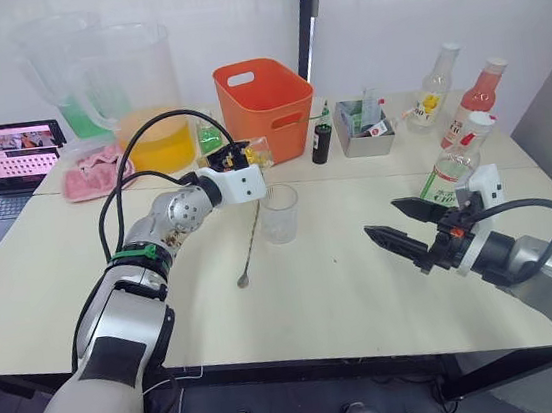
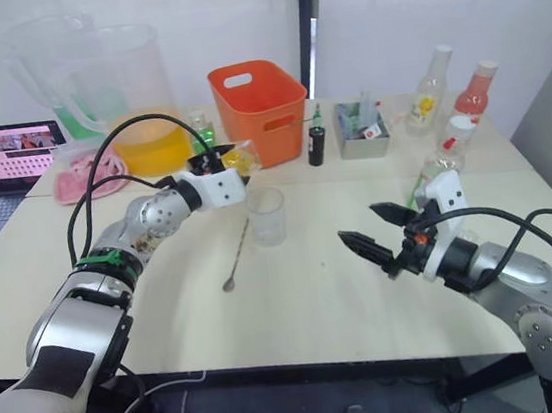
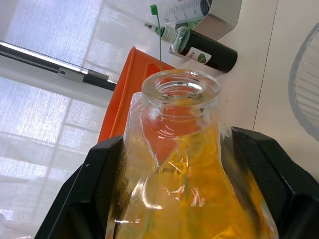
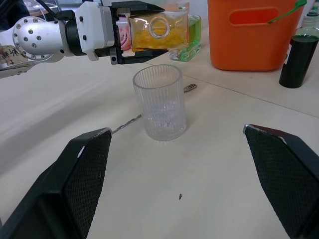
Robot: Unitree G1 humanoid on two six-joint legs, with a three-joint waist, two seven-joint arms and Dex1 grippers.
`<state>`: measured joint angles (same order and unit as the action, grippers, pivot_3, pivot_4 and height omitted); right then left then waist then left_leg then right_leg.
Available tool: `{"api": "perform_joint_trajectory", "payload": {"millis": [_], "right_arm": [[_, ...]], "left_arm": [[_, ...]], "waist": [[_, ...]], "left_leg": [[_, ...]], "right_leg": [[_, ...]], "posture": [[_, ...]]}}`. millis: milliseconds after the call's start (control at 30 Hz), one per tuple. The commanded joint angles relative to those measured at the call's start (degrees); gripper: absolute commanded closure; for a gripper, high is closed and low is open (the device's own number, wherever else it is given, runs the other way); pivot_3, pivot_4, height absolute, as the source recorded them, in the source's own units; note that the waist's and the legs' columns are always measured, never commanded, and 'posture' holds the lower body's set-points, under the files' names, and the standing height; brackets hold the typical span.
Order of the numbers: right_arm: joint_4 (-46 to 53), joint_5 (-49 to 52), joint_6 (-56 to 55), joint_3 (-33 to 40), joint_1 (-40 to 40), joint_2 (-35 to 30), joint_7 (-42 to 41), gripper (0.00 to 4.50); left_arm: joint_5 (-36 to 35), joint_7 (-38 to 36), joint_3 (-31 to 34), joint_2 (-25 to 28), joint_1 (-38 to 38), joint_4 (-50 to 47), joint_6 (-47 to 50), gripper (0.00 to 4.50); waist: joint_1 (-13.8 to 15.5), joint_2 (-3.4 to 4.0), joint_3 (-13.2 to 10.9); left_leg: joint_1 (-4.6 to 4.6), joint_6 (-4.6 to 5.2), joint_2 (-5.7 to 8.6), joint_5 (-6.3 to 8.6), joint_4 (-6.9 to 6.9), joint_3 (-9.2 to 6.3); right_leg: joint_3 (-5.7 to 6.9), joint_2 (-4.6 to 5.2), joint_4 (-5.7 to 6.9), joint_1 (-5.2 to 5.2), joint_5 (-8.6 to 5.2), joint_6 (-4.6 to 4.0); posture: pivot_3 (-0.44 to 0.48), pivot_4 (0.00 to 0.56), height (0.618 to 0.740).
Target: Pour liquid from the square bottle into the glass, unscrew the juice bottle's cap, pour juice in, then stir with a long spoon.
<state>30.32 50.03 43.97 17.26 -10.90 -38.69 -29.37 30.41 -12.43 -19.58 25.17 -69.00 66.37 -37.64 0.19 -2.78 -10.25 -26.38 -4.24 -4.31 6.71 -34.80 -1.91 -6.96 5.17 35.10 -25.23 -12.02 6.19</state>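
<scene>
Here, left gripper (image 4: 130, 34) clamping tilted square bottle (image 4: 158, 31) above glass (image 4: 159, 102) rim

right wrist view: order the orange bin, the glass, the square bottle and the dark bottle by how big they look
1. orange bin, though cut off by the frame edge
2. glass
3. square bottle, tipped on its side in the left gripper
4. dark bottle, also cut off

The last two look close; no sure ranking.

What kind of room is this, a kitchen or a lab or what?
Probably a lab or office set up for drink-mixing trials, not a real kitchen: plain white tables, an open laptop at one end, and bottles, big jugs and an orange bin laid out by a curtained window.
</scene>
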Motion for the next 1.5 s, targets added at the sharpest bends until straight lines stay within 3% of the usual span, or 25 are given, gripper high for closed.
{"api": "perform_joint_trajectory", "payload": {"millis": [33, 333, 1500], "right_arm": [[1.5, -0.6, -1.7, 1.1, 0.1, 0.1, 0.5, 0.02], [2.8, -0.8, -1.3, 0.3, -0.2, 0.7, 1.2, 0.02], [1.1, -3.8, -1.8, -2.5, -3.3, 2.4, 1.4, 0.02]], "left_arm": [[0.3, 3.2, 0.4, 1.4, -3.7, -2.1, -2.9, 1.70], [1.7, 4.3, -1.1, 1.7, -3.2, -1.7, -5.1, 1.70], [16.1, 21.3, -9.9, 3.9, -6.4, -2.0, -7.8, 1.70]], "waist": [[0.0, 0.00, 0.0], [0.1, 0.00, 0.0], [0.5, 0.00, 0.0]], "left_leg": [[0.00, 0.00, 0.00, 0.00, 0.00, 0.00], [0.00, 0.00, 0.00, 0.00, -0.02, 0.00], [0.00, -0.05, 0.01, -0.03, -0.05, 0.00]], "right_leg": [[0.00, 0.00, 0.00, 0.00, 0.00, 0.00], [0.00, 0.00, 0.02, 0.00, 0.01, 0.01], [0.00, 0.00, 0.06, 0.00, 0.03, 0.05]], "posture": [[0.000, 0.150, 0.717], [0.000, 0.150, 0.717], [0.000, 0.150, 0.717]]}}
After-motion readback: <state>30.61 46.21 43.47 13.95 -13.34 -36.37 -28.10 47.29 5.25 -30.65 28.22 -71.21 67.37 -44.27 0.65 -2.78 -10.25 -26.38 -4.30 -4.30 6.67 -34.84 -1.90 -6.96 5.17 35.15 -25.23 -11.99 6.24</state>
